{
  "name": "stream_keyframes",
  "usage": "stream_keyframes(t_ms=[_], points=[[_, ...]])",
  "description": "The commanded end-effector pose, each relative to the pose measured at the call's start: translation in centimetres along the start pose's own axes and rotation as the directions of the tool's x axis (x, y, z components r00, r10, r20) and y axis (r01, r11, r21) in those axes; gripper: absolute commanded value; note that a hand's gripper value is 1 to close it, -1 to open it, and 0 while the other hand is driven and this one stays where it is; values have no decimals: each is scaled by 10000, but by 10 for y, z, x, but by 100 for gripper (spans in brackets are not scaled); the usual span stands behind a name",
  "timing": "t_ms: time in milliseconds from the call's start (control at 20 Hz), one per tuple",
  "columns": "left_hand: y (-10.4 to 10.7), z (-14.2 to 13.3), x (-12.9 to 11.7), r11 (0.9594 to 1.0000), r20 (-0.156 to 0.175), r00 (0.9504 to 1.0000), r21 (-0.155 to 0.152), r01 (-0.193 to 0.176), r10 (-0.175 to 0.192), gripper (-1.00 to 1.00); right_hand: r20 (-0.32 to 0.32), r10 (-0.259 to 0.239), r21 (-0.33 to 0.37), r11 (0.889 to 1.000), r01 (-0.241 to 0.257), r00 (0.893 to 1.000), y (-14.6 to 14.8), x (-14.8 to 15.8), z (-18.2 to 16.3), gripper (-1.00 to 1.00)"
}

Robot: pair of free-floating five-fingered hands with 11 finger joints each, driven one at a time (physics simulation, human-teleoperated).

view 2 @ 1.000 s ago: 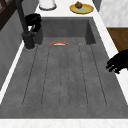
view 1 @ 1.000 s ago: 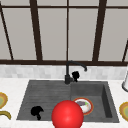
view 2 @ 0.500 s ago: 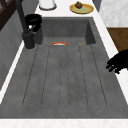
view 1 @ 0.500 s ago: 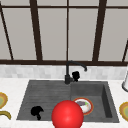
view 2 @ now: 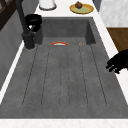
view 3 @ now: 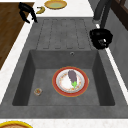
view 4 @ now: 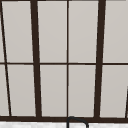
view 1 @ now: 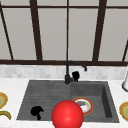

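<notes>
Right hand at the tap, left hand idle over the drainboard

Close to the front camera floated a red ball [view 1: 67,115] — behind it, in the sink's [view 3: 22,82] basin, lay a red-rimmed plate [view 3: 57,86] with an eggplant [view 3: 72,76] on it, and a small round piece [view 3: 37,91] rested on the basin floor near the plate. The left hand [view 1: 37,111] hung above the front of the drainboard [view 2: 65,77], fingers loosely curled and holding nothing, well apart from the tap. Farther back, the right hand [view 1: 75,75] was at the tap [view 1: 68,72] — just to the right of its upright post, fingers curled by the base where the lever would be; whether they actually gripped it could not be told. Behind the tap stood the window [view 4: 67,60].
</notes>
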Motion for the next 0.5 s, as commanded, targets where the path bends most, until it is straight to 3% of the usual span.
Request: stream_keyframes(t_ms=[0, 450], points=[[0, 0, 0, 10000, 0, 10000, 0, 0, 0, 0, -539, -1201, -96, 9928, 1197, 9913, 7, 2, 7, 100], [0, 0, 0, 10000, 0, 10000, 0, 0, 0, 0, -388, -1290, -305, 9913, 1279, 9909, 15, -5, 6, 100]])
